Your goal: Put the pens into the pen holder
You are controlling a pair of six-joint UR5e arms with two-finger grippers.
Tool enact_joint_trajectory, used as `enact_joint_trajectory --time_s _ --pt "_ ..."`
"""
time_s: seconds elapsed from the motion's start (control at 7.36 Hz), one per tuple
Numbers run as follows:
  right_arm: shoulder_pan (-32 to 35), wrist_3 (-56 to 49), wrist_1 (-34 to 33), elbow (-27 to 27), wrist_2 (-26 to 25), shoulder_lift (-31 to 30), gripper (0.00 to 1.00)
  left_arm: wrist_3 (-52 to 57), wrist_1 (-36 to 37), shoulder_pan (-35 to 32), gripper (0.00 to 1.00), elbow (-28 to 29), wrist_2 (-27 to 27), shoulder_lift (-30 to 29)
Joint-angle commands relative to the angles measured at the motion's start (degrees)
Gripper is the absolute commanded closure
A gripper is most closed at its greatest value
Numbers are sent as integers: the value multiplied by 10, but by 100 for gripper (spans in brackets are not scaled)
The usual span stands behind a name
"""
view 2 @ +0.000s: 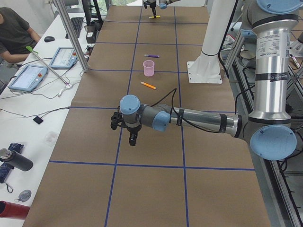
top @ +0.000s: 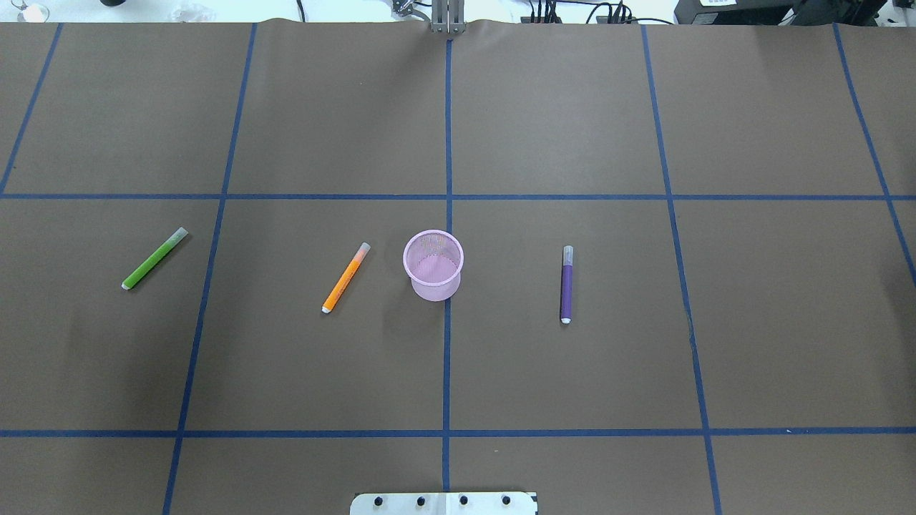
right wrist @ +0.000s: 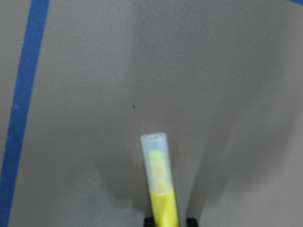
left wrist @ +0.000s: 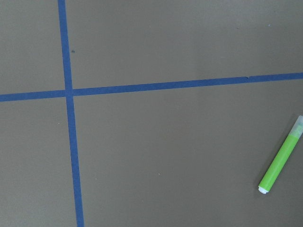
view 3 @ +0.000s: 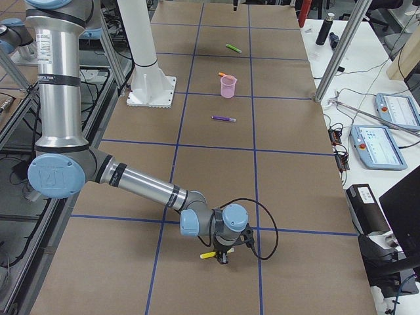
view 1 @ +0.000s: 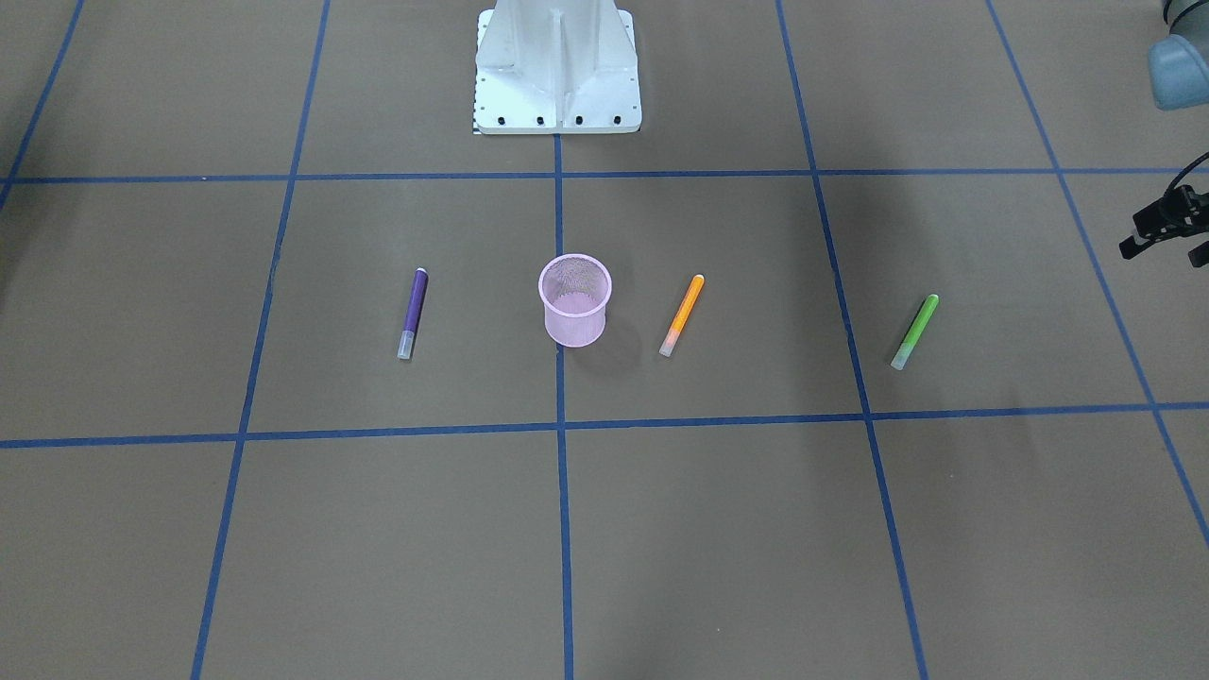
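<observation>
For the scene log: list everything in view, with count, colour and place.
pen holder: one, pink mesh, upright, centre of the table, empty.
purple pen: one, purple, lying flat, robot's right of the holder.
orange pen: one, orange, flat, just left of the holder.
green pen: one, green, flat, far left.
yellow pen: one, yellow, in the right gripper.
pedestal base: one, white, robot's edge of the table.
tape lines: blue grid over the brown table.
person: one, dark shirt, seated at the side bench.
touch panels: two, grey-blue, on that bench.
left gripper: one, black, above the table's left end; open.
right gripper: one, black, table's right end, shut on the yellow pen.
</observation>
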Motion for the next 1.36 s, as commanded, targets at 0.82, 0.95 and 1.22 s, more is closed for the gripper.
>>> enact_joint_trajectory --time_s 0.82,0.95,1.22 --pt "-2 344 111 175 12 19 100 -1 -3 0 0 -15 -3 0" --pt "-51 475 188 187 6 33 100 -1 -4 1 0 -22 -3 0" --pt "-171 695 208 277 -99 57 100 -2 -4 1 0 -36 -4 2"
